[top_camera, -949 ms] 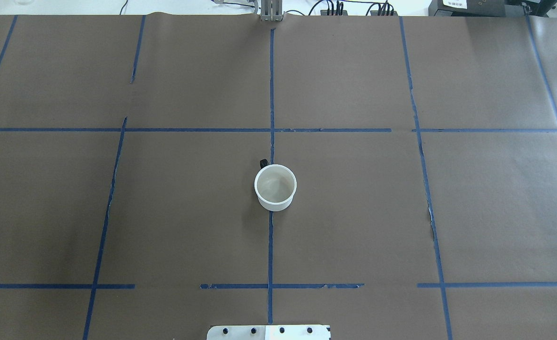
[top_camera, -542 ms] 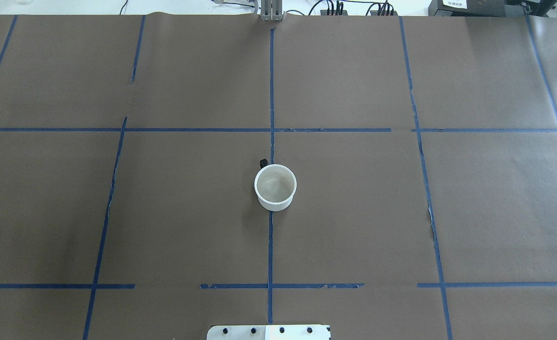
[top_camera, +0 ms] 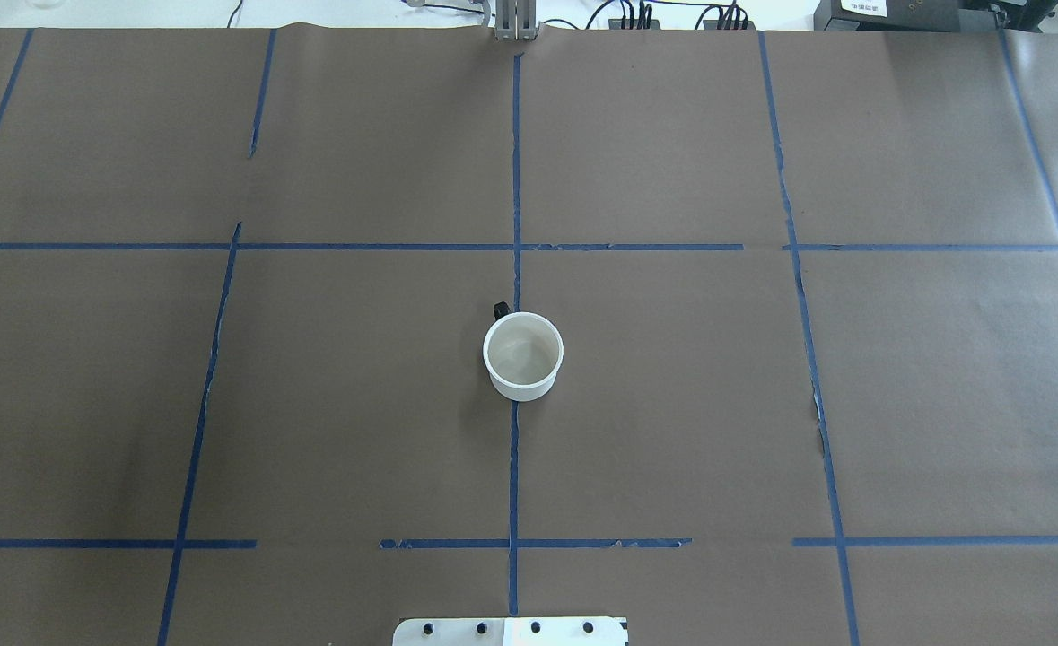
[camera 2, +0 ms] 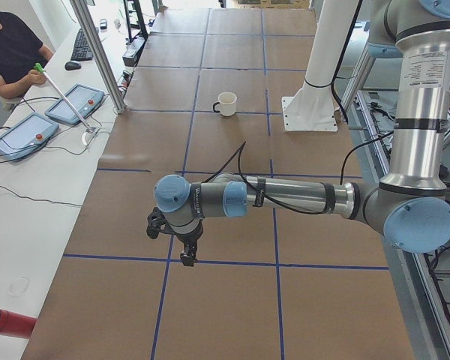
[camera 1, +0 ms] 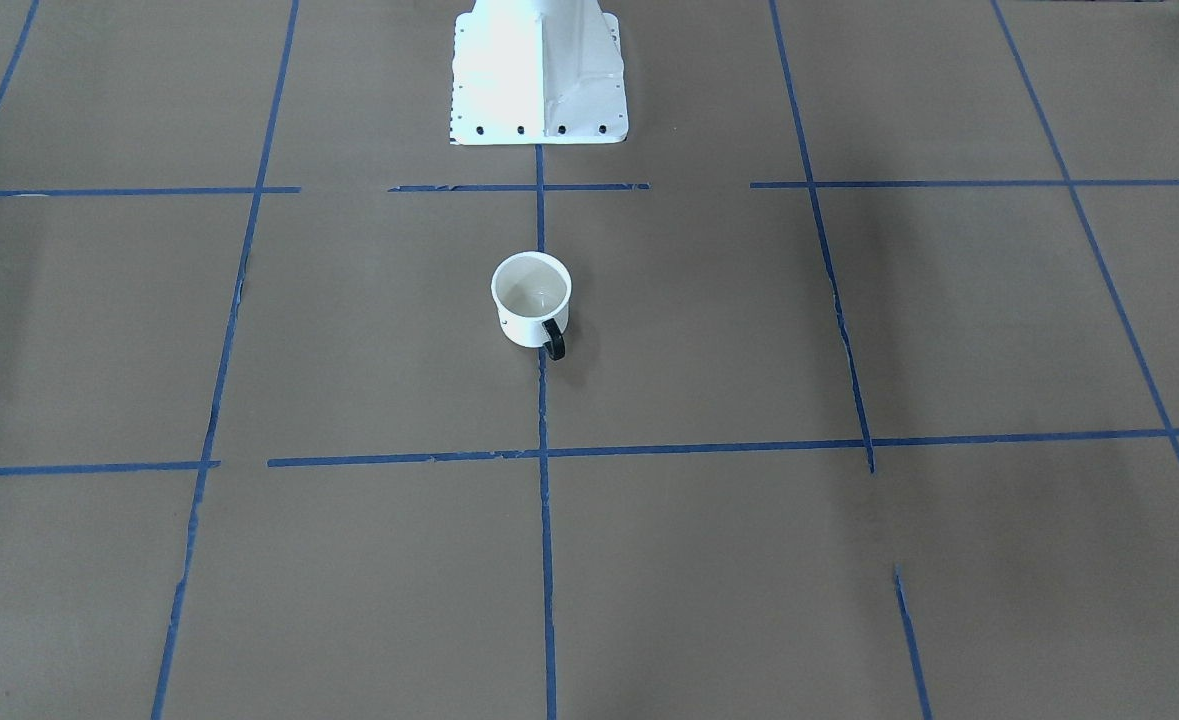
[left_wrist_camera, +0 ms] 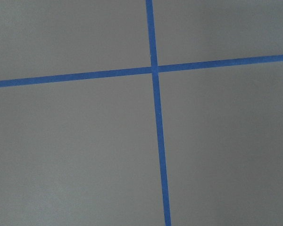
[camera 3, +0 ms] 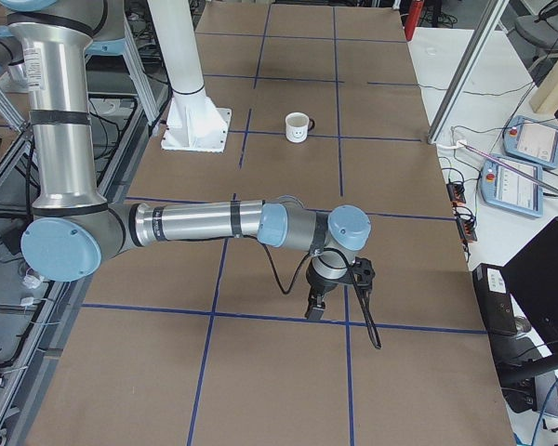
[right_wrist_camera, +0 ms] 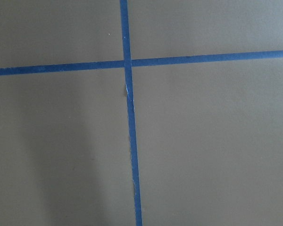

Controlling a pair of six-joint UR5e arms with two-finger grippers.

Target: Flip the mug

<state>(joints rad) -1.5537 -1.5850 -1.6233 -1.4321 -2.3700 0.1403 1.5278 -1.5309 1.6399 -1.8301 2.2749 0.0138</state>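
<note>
The white mug [top_camera: 523, 356] stands upright, mouth up, on the brown paper near the table's middle, on a blue tape line. Its black handle [top_camera: 500, 309] points away from the robot. It also shows in the front view [camera 1: 531, 300], the left view [camera 2: 226, 103] and the right view [camera 3: 298, 127], where the smiley face shows. My left gripper [camera 2: 187, 259] hangs over a tape crossing far from the mug. My right gripper [camera 3: 314, 311] hangs over another crossing, also far from it. Both grippers are open. Both wrist views show only paper and tape.
The white robot pedestal [camera 1: 539, 70] stands just behind the mug. An operator [camera 2: 11, 49] sits beyond the far table edge with control tablets [camera 2: 22, 135]. A metal post [camera 2: 97, 52] rises at that edge. Blue tape lines [top_camera: 515, 179] grid the paper.
</note>
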